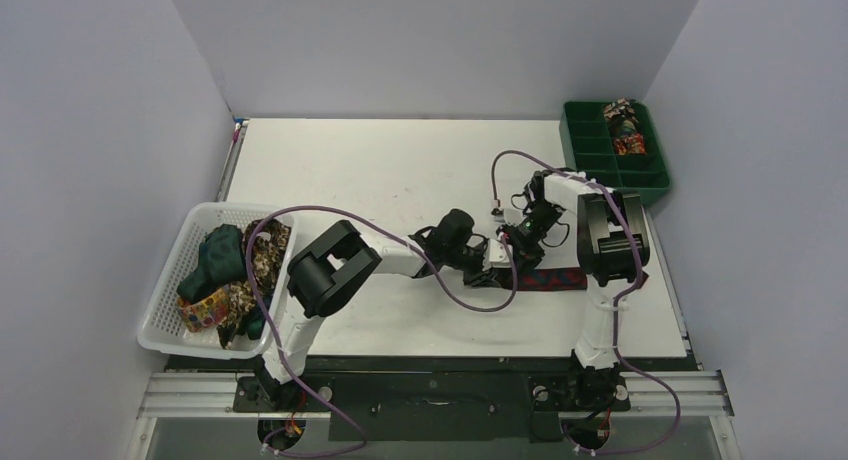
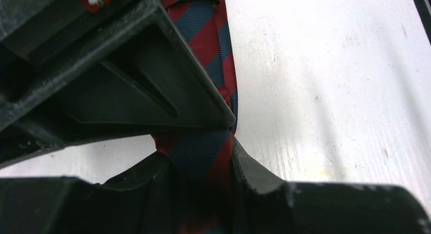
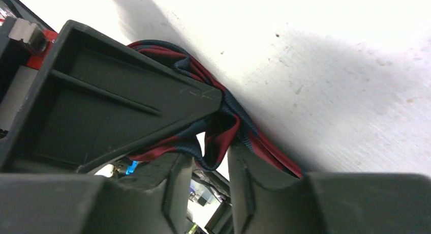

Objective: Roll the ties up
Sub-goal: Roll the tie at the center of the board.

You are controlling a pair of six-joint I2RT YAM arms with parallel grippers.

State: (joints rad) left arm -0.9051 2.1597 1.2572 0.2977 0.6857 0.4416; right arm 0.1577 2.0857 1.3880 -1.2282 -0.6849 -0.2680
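A navy tie with red diagonal stripes [image 1: 548, 278] lies on the white table in front of the right arm. One end is bunched up between both grippers. My left gripper [image 1: 487, 265] is shut on it; in the left wrist view [image 2: 201, 160] the tie [image 2: 203, 40] fills the gap between the fingers. My right gripper [image 1: 512, 245] is close against the left one. In the right wrist view [image 3: 216, 155] a fold of the tie [image 3: 223, 127] sits between its nearly closed fingertips.
A white mesh basket [image 1: 165, 310] at the left edge holds several loose ties [image 1: 240, 265], green, floral and multicoloured. A green compartment tray [image 1: 600, 150] stands at the back right with rolled ties [image 1: 625, 125] in its far compartments. White walls enclose the table.
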